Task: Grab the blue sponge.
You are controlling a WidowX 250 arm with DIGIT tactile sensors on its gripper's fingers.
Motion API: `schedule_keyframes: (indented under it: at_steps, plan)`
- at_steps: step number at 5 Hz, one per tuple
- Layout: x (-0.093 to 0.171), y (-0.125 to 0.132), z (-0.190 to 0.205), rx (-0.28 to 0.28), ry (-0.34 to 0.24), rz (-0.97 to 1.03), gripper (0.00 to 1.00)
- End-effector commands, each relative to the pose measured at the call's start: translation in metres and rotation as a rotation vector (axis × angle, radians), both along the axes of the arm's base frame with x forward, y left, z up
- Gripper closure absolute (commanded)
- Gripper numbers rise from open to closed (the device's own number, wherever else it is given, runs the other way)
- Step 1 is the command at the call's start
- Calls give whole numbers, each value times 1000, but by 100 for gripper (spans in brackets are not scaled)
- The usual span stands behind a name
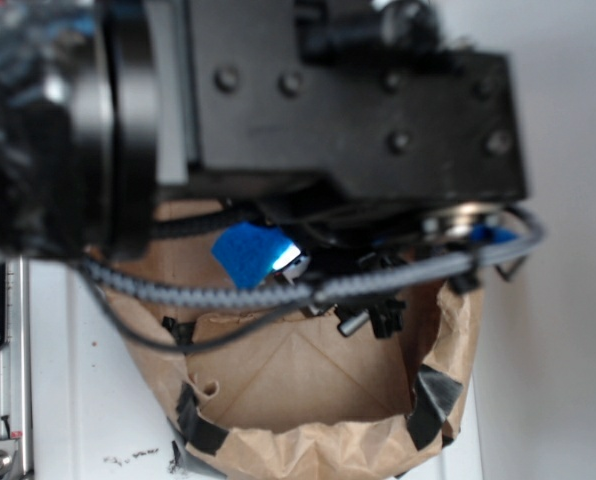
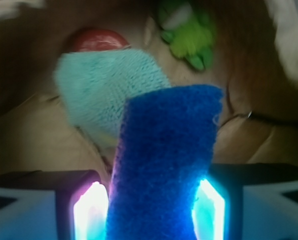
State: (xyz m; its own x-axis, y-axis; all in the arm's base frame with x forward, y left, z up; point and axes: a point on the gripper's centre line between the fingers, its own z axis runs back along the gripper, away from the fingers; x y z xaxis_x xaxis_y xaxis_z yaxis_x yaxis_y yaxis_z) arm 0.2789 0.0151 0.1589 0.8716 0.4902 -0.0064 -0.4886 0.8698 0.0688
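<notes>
**Blue sponge clamped between the fingers above the paper bag**

In the wrist view, the left finger (image 2: 91, 212) presses one long side of the blue sponge (image 2: 164, 175) and the right finger the other; the gripper (image 2: 151, 212) pinches it firmly. The teal cloth (image 2: 101, 90) lies behind-left, a red object (image 2: 96, 40) beyond, a green toy (image 2: 189, 35) right. The paper bag (image 1: 318, 440) walls ring the sponge loosely, well clear of it.

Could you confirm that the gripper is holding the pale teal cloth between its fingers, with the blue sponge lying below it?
Not quite: the wrist view shows the gripper shut on the blue sponge, while the pale teal cloth lies below it.
</notes>
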Motion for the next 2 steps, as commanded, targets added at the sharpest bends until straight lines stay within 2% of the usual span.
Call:
schedule_keyframes:
  at_steps: [1, 2]
  plan:
    - [-10, -2, 48, 28, -111, -97, 100]
    - [-6, -14, 34, 203, 8, -97, 1]
